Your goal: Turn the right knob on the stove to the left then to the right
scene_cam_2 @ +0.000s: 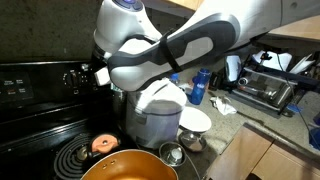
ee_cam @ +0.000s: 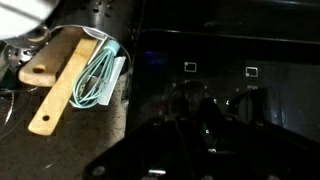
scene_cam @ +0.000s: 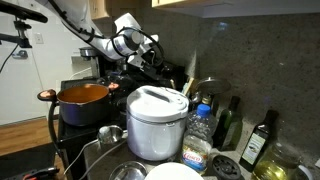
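Note:
The black stove (scene_cam_2: 30, 100) has a raised rear panel with round knobs (scene_cam_2: 72, 76). In the wrist view the panel is very dark; one knob (ee_cam: 186, 101) sits straight ahead of my gripper (ee_cam: 185, 128) and a second knob (ee_cam: 250, 101) is to its right. My gripper's fingers are dark shapes reaching up to the first knob; I cannot tell whether they touch or clamp it. In an exterior view the gripper (scene_cam: 150, 58) is at the rear panel behind the pots. In the other exterior view the arm (scene_cam_2: 170, 50) hides the gripper.
An orange pot (scene_cam: 84, 100) stands on the cooktop and shows in both exterior views (scene_cam_2: 125, 167). A white rice cooker (scene_cam: 156, 122) stands beside the stove. Bottles (scene_cam: 258, 140) line the counter. A wooden spatula (ee_cam: 58, 80) and a whisk (ee_cam: 98, 75) lie left of the panel.

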Motion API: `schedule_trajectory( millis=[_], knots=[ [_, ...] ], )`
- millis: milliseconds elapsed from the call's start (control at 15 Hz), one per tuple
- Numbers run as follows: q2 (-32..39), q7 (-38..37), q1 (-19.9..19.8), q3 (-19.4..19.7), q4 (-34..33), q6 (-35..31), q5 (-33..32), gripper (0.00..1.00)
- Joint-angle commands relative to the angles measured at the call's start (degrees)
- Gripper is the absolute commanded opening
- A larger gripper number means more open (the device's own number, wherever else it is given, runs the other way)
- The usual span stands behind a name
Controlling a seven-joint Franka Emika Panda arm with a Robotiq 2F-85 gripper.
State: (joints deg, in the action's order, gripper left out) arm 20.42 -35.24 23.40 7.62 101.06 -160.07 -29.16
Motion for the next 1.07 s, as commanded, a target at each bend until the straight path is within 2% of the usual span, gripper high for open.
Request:
schedule_trajectory(
  millis=[0, 1000],
  knots=[
    [2.21, 2.17, -0.31, -0.55, -3.48, 3.10, 0.61, 0.05],
    [4.56, 11.07, -1.40, -4.46, -10.12, 18.48, 0.22, 0.05]
  ],
)
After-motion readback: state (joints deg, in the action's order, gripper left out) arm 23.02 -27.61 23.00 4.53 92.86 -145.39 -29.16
